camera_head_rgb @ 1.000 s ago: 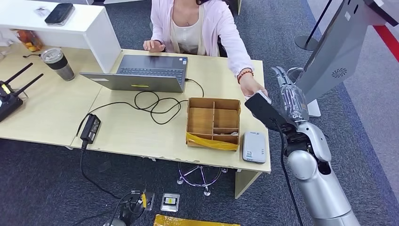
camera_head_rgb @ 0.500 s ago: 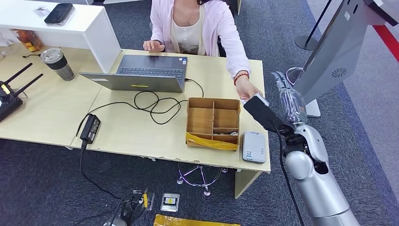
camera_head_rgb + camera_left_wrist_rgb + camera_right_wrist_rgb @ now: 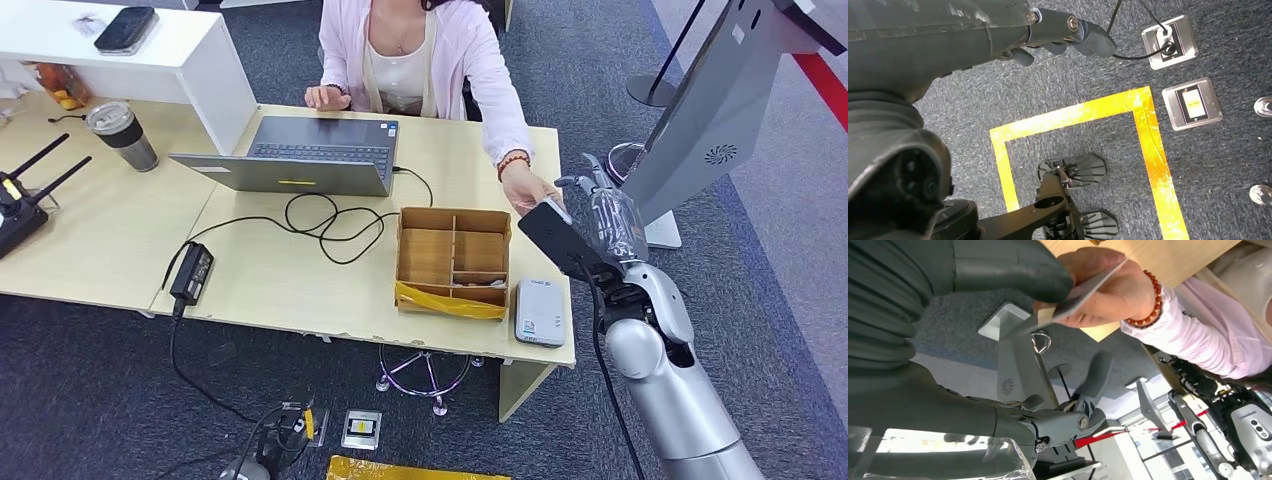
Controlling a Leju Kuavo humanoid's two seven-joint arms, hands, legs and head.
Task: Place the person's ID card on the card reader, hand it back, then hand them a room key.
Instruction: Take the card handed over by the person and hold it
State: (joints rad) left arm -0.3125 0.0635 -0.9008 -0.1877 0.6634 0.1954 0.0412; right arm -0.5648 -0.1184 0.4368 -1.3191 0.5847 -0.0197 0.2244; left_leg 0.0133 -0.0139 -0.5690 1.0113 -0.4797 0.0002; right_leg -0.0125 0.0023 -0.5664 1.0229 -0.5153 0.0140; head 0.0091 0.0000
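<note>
The person's hand reaches over the desk's right end and holds a grey ID card out toward my right hand. In the right wrist view my thumb lies over the card's near end, while the darker fingers stay spread well away from it, so the person alone grips the card. The white card reader lies at the desk's front right corner. My left hand hangs over the floor, fingers loose, holding nothing.
A compartmented cardboard box stands beside the reader. A laptop, looped cables and a power brick lie further left. A grey kiosk rises close to my right arm.
My right hand has dropped slightly and spread its fingers toward the person's hand, which has shifted a little closer. The left arm has not moved.
</note>
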